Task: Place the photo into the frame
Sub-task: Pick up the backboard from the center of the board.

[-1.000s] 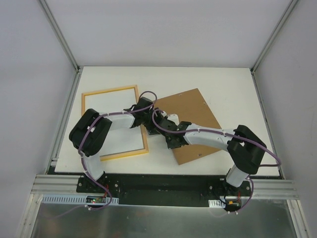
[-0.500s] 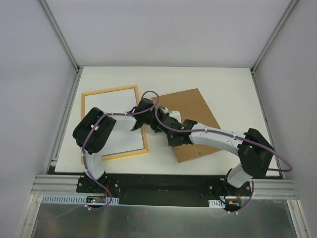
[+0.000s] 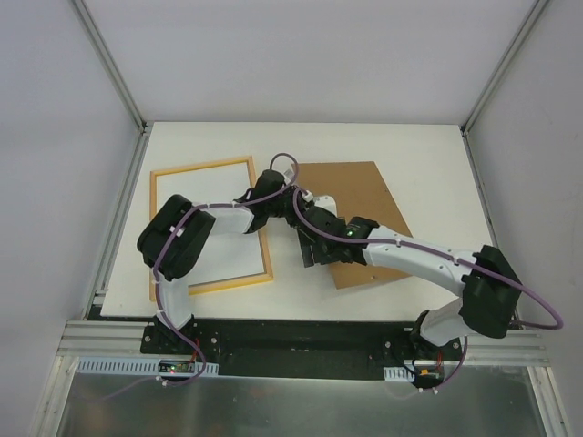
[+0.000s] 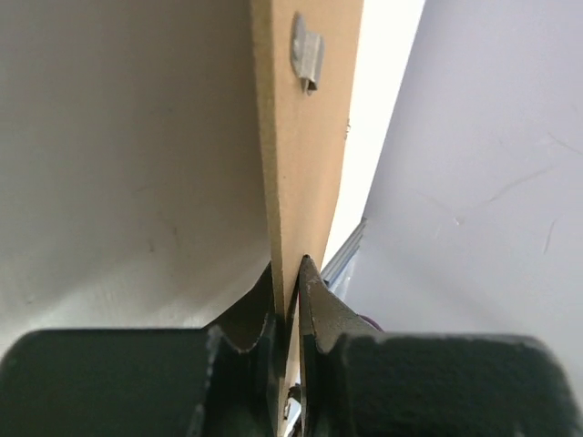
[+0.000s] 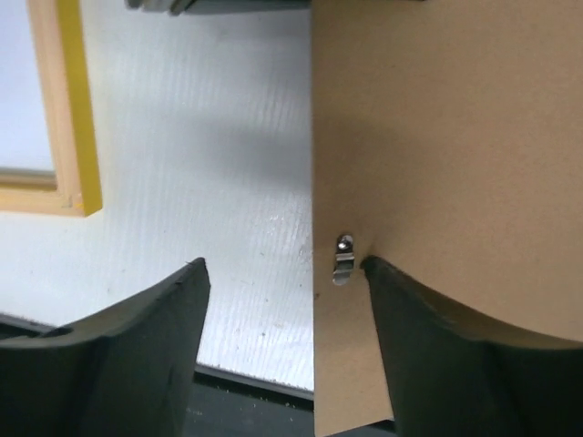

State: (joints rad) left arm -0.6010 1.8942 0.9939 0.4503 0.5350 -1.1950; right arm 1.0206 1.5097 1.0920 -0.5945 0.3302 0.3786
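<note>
Table carries the frame at my left, wood back up, with what may be the photo inside, blank side up, so I judge the panel goes on next. My left gripper is clamped on that panel's edge to steady it. My right gripper stands open astride the edge beside a clip, holding nothing.

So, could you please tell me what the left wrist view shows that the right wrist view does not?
Only the left wrist: the left tool shut on the edge of the brown backing panel. Only the right wrist: the right tool open, astride that panel's edge, plus a corner of the frame on the table. Both: the panel and a small metal clip on it.
</note>
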